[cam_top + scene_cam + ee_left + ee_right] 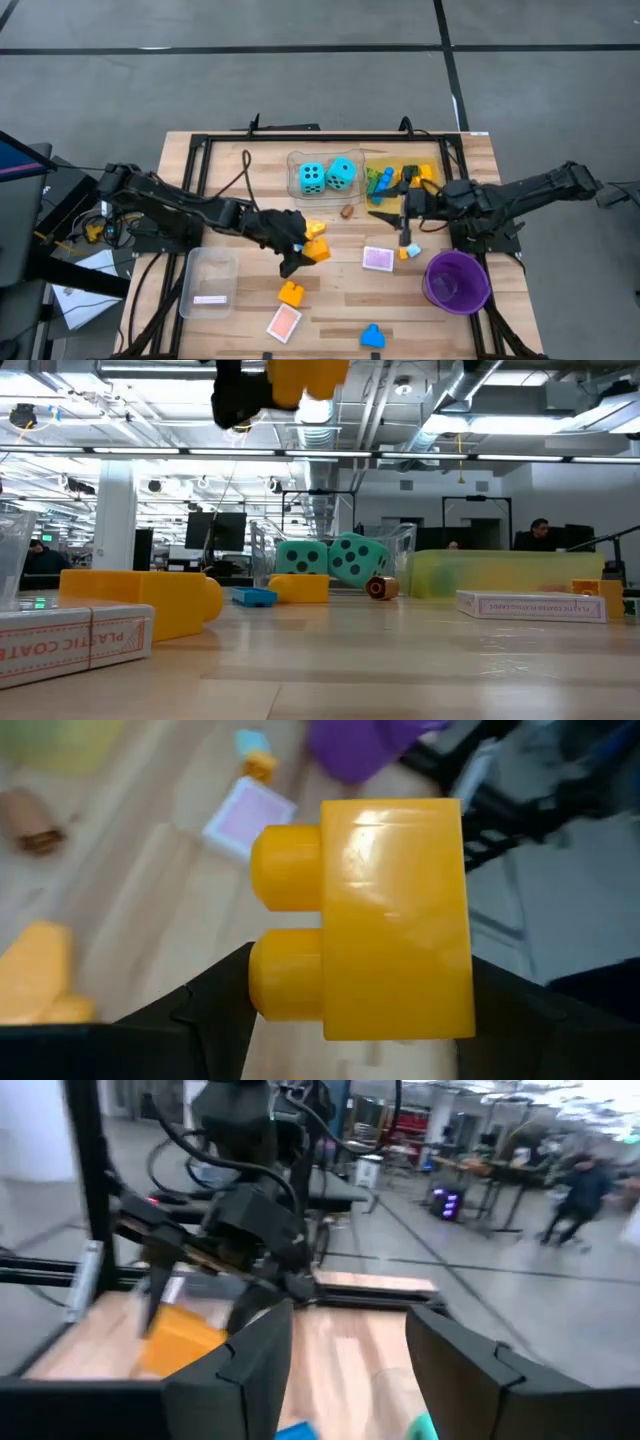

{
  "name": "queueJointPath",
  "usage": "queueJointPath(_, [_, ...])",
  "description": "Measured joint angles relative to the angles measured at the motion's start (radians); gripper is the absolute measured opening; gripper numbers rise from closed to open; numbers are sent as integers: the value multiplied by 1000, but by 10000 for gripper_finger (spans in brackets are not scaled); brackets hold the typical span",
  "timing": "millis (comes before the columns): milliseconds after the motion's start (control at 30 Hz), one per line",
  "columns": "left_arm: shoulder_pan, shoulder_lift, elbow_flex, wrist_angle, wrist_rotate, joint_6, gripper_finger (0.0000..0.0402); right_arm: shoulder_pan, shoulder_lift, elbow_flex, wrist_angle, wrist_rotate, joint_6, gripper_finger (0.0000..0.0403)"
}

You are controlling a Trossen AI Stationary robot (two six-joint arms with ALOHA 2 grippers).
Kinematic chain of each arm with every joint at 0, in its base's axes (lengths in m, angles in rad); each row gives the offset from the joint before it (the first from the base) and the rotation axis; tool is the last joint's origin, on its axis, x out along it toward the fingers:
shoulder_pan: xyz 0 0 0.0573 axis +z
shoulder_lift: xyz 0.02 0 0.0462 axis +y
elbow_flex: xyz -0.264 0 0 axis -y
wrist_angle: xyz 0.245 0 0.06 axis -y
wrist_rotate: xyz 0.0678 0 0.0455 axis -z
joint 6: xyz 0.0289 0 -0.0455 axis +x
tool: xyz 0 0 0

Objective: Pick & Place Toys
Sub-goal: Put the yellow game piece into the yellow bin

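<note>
My left gripper [303, 255] is shut on a yellow two-stud brick [380, 920], held up over the middle of the table; in the low view the brick [305, 380] is high above the tabletop. My right gripper [350, 1365] is open with nothing between its fingers, level above the table near the yellow tray [405, 178] of bricks. Two turquoise dice [326, 176] sit in a clear tray. On the wood lie loose yellow bricks [291, 293], two pink tiles [378, 258], [284, 322] and a blue brick [372, 337]. My left gripper pinches the yellow brick between its two fingers [200, 1020], one on the studs, the other on the flat underside. The studs [285, 870] stick out sideways, along the line of the fingers. The brick is lifted clear of the table.
A purple bowl [457, 280] stands at the near right. A clear tray [208, 282] with a white and pink pack in it lies at the near left. A small brown object [346, 211] rests in front of the dice tray. A black frame runs along the table's far side.
</note>
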Motion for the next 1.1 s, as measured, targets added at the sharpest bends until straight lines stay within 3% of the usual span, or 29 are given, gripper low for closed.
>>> queueJointPath(233, [24, -55, 0, 50, 161, -38, 263, 72, 231, 244, -7, 12, -151, 207])
queueJointPath(400, [38, -89, 0, 68, 252, -77, 264, 103, 347, 452, -171, -25, -174, 226])
queueJointPath(700, [74, -124, 0, 130, 281, -88, 264, 154, 539, 766, -438, -87, -248, 230])
queueJointPath(900, [89, -126, 0, 258, 357, -132, 264, 158, 614, 851, -562, -95, -270, 230])
queueJointPath(1100, [86, -125, 0, 269, 358, -133, 265, 153, 627, 862, -545, -96, -270, 230])
